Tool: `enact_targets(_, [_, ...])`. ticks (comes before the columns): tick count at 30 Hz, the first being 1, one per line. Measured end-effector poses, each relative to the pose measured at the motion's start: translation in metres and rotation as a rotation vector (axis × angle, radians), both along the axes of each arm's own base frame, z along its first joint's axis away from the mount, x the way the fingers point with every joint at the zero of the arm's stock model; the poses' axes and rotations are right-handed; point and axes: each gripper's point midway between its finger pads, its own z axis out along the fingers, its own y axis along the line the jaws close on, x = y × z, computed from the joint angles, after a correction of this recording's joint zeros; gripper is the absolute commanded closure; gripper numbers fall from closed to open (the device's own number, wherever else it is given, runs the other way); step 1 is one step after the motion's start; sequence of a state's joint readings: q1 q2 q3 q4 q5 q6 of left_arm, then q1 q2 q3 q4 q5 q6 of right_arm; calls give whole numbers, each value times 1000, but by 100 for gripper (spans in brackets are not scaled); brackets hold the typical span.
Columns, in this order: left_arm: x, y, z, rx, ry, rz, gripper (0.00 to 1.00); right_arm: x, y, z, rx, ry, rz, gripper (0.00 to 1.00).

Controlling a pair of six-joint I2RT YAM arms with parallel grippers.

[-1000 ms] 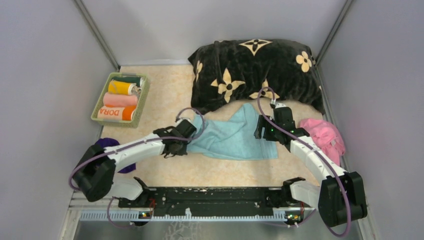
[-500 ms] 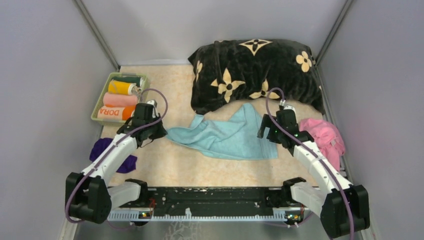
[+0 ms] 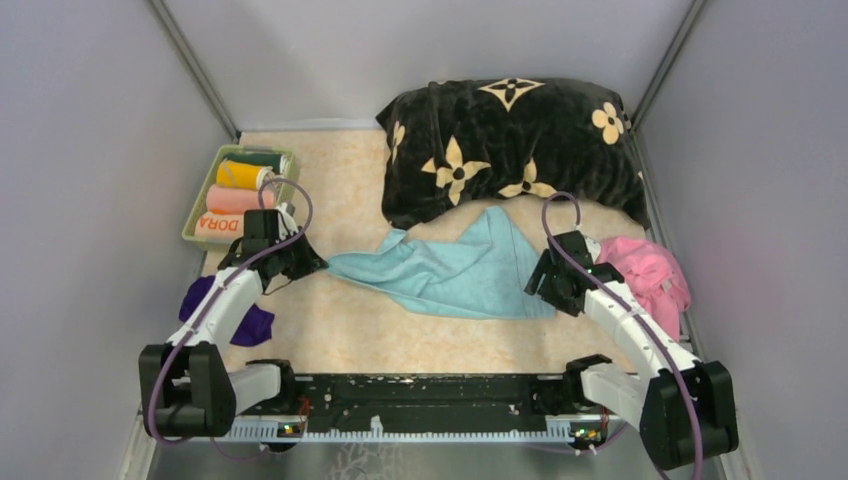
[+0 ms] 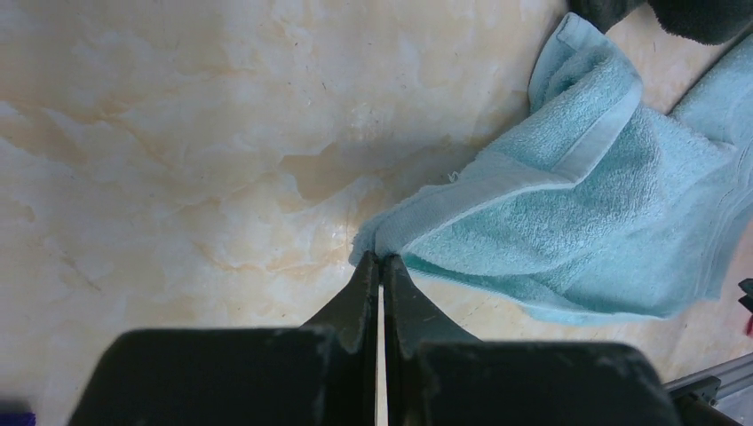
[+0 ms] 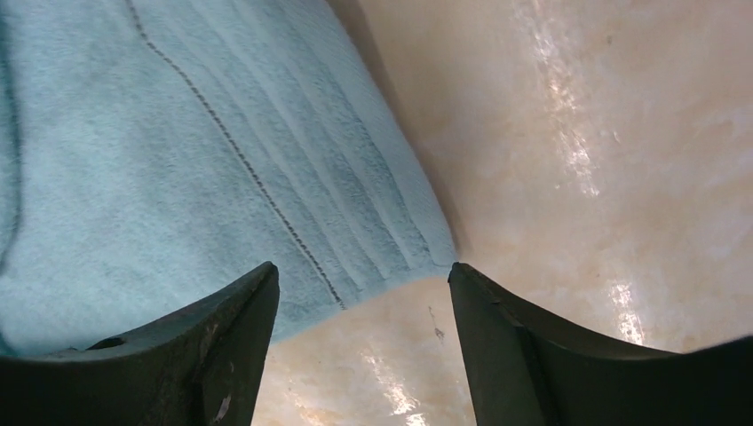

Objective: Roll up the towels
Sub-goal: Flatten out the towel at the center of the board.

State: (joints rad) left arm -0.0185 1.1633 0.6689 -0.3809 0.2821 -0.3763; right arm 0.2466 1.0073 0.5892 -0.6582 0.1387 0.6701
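Note:
A light blue towel (image 3: pixel 455 275) lies spread and rumpled in the middle of the table. My left gripper (image 3: pixel 312 263) is shut on its left corner (image 4: pixel 384 248), just above the table. My right gripper (image 3: pixel 541 287) is open and empty, its jaws straddling the towel's near right corner (image 5: pixel 417 257). A pink towel (image 3: pixel 650 275) lies crumpled at the right, beside the right arm. A dark purple towel (image 3: pixel 245 322) lies at the left, partly under the left arm.
A green basket (image 3: pixel 287 201) at the back left holds several rolled towels, one orange with "DORA" (image 3: pixel 232 226). A big black cushion with beige flowers (image 3: pixel 510 140) fills the back right, touching the blue towel's far edge. Grey walls close in both sides.
My left gripper has pulled the blue towel's left corner a little up, to the left and toward the back. My right gripper has moved nearer, down to the towel's near right corner.

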Motion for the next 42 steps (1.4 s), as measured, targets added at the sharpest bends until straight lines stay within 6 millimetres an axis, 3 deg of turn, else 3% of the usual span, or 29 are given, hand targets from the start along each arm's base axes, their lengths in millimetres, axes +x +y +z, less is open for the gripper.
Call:
enact_targets(5, [0, 2, 1, 4, -6, -7, 100, -18, -7, -16, -16, 79, -72, 38])
enact_targets(11, [1, 4, 4, 15, -27, -15, 100, -28, -12, -24, -24, 115, -118, 68])
enact_targets(14, [1, 4, 5, 16, -31, -19, 100, -27, -14, -24, -28, 106, -140, 76])
enact_targets(24, [1, 4, 6, 15, -33, -24, 100, -30, -23, -28, -56, 100, -201, 77])
enact_targets(30, [1, 4, 6, 16, -35, -25, 100, -32, -29, -36, -64, 123, -227, 70])
enact_targets(36, [1, 4, 6, 16, -35, -26, 100, -31, -29, -39, -63, 118, -225, 70])
enact_targets(39, [1, 4, 6, 16, -35, -27, 100, -28, -27, -39, -58, 111, -217, 74])
enact_targets(42, [0, 3, 6, 14, -35, -29, 100, -25, -25, -40, -50, 106, -203, 86])
